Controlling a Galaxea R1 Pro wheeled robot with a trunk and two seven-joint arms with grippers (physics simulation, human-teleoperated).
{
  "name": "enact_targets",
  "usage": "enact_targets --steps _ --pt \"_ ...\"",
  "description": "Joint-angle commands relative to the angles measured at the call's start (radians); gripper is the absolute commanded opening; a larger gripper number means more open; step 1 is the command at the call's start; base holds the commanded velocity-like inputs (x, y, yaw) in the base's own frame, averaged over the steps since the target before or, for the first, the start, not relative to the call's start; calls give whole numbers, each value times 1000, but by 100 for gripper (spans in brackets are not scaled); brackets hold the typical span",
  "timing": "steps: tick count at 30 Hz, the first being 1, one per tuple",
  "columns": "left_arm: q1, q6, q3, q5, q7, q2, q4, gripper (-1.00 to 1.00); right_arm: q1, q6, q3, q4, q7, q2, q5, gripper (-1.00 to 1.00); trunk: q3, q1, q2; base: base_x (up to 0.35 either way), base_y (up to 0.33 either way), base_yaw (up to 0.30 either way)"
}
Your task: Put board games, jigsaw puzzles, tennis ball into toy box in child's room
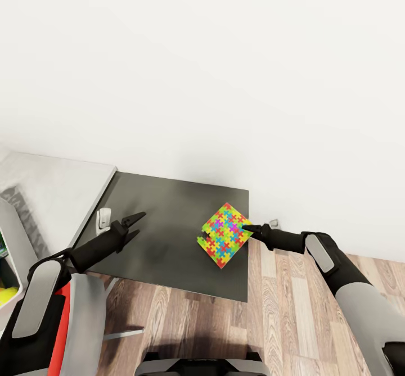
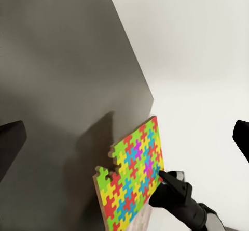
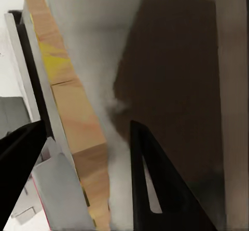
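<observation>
In the head view, the jigsaw puzzle sits over the dark grey section of the table, at about three o'clock from that top's middle and near its right edge. The sheet looks tilted, one edge raised off the surface. The right gripper meets the puzzle at its three o'clock edge; its fingers straddle the sheet's edge in the right wrist view, so the jaws are narrow and holding the puzzle. The left gripper hovers over the nine o'clock side of the dark top, well apart from the puzzle, its jaws spread wide and holding nothing. A white wall rises behind the table.
</observation>
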Motion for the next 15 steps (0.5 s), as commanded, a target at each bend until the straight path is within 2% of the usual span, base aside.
enact_targets --steps 1,7,15 --pt "0 6 3 6 4 2 0 100 14 1 5 -25 4 -2 2 -100 -1 1 -2 0 0 0" --pt "5 7 17 11 -4 23 0 100 73 0 10 -131 4 -7 2 -100 -1 1 -2 0 0 0" --pt "7 7 18 19 -12 24 -5 100 101 1 7 -204 9 -17 2 -100 -1 1 -2 0 0 0"
